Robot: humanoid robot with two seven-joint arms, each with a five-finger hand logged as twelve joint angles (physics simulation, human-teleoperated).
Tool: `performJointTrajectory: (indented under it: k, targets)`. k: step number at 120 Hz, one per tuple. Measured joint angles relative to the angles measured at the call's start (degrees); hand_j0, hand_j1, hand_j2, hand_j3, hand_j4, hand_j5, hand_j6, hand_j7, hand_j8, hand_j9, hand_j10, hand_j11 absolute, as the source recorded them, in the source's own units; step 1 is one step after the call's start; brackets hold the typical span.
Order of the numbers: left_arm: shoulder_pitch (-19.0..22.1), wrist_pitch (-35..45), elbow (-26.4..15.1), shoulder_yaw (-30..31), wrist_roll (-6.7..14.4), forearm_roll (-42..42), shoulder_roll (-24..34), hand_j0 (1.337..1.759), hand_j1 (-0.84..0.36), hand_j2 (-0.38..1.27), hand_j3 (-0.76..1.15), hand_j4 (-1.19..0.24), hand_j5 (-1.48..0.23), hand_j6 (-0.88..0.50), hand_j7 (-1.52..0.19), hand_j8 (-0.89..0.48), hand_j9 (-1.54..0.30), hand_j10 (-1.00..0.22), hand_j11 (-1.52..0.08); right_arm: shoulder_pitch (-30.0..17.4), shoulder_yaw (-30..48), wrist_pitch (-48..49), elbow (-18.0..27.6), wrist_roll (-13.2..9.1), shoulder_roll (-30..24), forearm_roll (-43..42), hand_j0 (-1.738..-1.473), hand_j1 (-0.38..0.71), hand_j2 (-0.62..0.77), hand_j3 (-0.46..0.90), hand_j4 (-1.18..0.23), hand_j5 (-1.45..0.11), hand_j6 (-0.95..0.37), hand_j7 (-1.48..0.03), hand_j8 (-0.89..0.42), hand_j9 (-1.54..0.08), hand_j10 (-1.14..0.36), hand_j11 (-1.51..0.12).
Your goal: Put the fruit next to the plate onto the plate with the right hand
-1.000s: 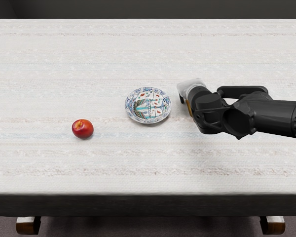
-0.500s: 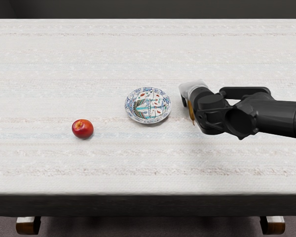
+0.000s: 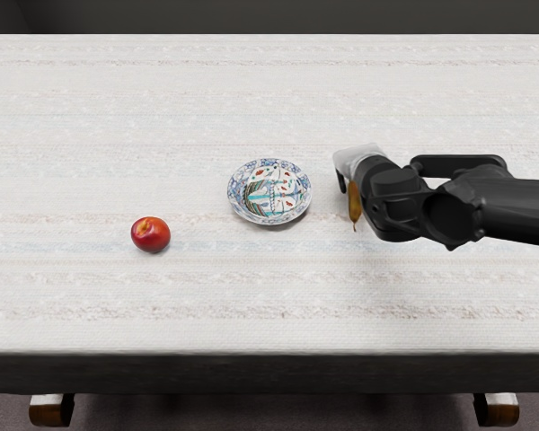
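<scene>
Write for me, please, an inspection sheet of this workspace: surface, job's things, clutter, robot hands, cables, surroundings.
Surface: table with a pale woven top, lying flat.
Job's things: patterned plate near the middle, nothing on it; red fruit on the table, apart to the plate's left; narrow brown-orange item just right of the plate, partly hidden, kind not clear.
Clutter: nothing seen.
Robot hands: right robot hand right of the plate, directly beside the brown-orange item; whether it grasps it cannot be told. Left robot hand not in view.
Cables: nothing seen.
Surroundings: dark background behind the table; wooden table feet below the front edge.
</scene>
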Motion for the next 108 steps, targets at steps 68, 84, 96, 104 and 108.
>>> performJointTrajectory:
  k: [68, 84, 96, 104, 108]
  targets:
    - [0.0, 0.0, 0.0, 0.02, 0.0, 0.0, 0.0, 1.658, 0.35, 0.0, 0.0, 0.0, 0.0, 0.0, 0.0, 0.0, 0.0, 0.0, 0.0, 2.01, 4.93, 2.98, 4.26, 0.05, -4.29, 1.26, -1.655, 0.25, 0.3, 0.0, -0.73, -1.02, -0.55, -0.98, -0.55, -1.05, -0.72, -1.06]
    - [0.08, 0.0, 0.0, 0.05, 0.0, 0.0, 0.0, 1.658, 0.35, 0.0, 0.0, 0.0, 0.0, 0.0, 0.0, 0.0, 0.0, 0.0, 0.0, 2.3, 8.18, 5.19, 4.63, 0.07, -4.91, 1.42, -1.658, 0.24, 0.29, 0.0, -0.72, -1.03, -0.55, -0.98, -0.54, -1.06, -0.7, -1.08]
    - [0.13, 0.0, 0.0, 0.08, 0.0, 0.0, 0.0, 1.658, 0.35, 0.0, 0.0, 0.0, 0.0, 0.0, 0.0, 0.0, 0.0, 0.0, 0.0, 2.38, 11.36, 7.51, 4.58, 0.03, -5.05, 1.36, -1.658, 0.26, 0.35, 0.0, -0.72, -1.03, -0.55, -0.98, -0.54, -1.06, -0.7, -1.08]
    - [0.18, 0.0, 0.0, 0.09, 0.0, 0.0, 0.0, 1.658, 0.35, 0.0, 0.0, 0.0, 0.0, 0.0, 0.0, 0.0, 0.0, 0.0, 0.0, 2.4, 13.3, 8.89, 4.49, 0.01, -5.06, 1.3, -1.658, 0.29, 0.43, 0.0, -0.72, -1.03, -0.55, -0.98, -0.56, -1.06, -0.71, -1.07]
    - [0.18, 0.0, 0.0, 0.1, 0.0, 0.0, 0.0, 1.658, 0.35, 0.0, 0.0, 0.0, 0.0, 0.0, 0.0, 0.0, 0.0, 0.0, 0.0, 2.41, 14.3, 9.65, 4.46, 0.0, -5.06, 1.28, -1.658, 0.29, 0.43, 0.0, -0.72, -1.02, -0.55, -0.98, -0.57, -1.05, -0.71, -1.06]
